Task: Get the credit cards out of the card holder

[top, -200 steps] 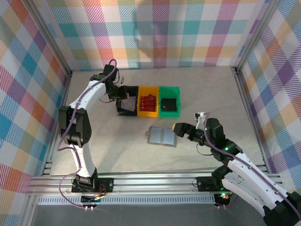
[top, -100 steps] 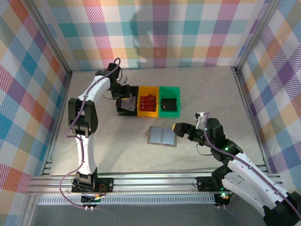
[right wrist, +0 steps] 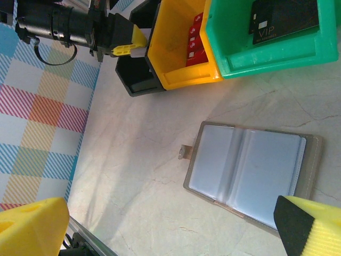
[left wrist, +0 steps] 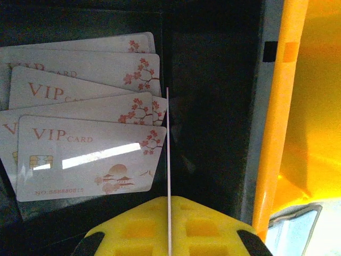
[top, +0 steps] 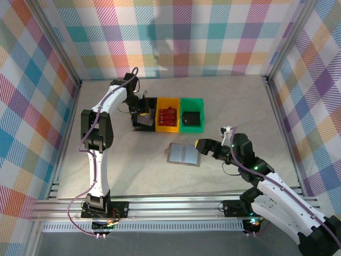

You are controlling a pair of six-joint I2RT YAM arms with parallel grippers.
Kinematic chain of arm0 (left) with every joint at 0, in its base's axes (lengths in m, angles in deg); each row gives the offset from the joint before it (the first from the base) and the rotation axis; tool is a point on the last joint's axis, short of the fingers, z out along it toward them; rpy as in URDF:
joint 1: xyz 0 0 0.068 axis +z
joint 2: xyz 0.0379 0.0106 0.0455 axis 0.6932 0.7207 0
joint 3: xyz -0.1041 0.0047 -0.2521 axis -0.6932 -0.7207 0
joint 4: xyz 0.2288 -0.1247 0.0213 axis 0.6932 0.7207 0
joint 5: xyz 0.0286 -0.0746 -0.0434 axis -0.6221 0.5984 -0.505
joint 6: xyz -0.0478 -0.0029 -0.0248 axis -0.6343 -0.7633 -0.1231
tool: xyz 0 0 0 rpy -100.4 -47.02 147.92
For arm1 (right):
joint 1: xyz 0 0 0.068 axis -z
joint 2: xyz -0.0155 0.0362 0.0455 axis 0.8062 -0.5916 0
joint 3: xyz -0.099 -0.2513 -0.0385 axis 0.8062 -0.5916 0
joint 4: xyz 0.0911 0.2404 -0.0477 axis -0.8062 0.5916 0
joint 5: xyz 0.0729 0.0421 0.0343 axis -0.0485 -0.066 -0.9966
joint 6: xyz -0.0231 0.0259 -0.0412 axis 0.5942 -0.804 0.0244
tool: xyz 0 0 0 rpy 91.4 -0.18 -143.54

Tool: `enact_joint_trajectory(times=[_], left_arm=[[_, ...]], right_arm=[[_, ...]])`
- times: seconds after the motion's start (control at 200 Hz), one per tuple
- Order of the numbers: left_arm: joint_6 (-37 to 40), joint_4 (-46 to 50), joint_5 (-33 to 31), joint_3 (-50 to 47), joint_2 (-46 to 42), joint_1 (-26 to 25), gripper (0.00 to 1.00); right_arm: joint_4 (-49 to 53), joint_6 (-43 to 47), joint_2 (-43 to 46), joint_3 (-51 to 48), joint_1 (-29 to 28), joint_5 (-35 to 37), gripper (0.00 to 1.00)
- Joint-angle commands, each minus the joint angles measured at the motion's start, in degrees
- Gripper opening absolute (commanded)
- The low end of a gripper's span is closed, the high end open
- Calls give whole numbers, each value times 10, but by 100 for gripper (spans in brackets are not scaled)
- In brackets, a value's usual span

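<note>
Marble tabletop (top: 240, 106): left gripper (top: 141, 108) edged toward 4 o'clock over the black plastic bin (top: 143, 128), clenching a thin white card (left wrist: 168, 133); right gripper (top: 201, 146) stayed released at 3 o'clock of the grey bifold card holder (top: 184, 154).

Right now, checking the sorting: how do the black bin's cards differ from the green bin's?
The black bin's cards are white with red blossoms; the green bin's cards are black. The white cards lie fanned, several showing; the black ones sit slightly offset, at least two showing. Both carry VIP lettering.
</note>
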Motion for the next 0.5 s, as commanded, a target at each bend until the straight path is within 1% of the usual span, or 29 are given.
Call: enact_joint_trajectory(times=[0.0, 0.11, 0.21, 0.36, 0.495], left_arm=[[14, 29, 4, 21, 13, 7, 0], [16, 35, -3, 27, 17, 7, 4], [14, 36, -8, 30, 17, 8, 12], [14, 40, -15, 37, 17, 7, 20], [11, 43, -22, 44, 14, 7, 24]], right_arm=[[-16, 11, 0, 1, 2, -9, 99], [-16, 10, 0, -1, 2, -9, 99], [-21, 7, -2, -3, 2, -8, 99], [-25, 5, -6, -3, 2, -11, 99], [-25, 5, -5, -3, 2, -11, 99]])
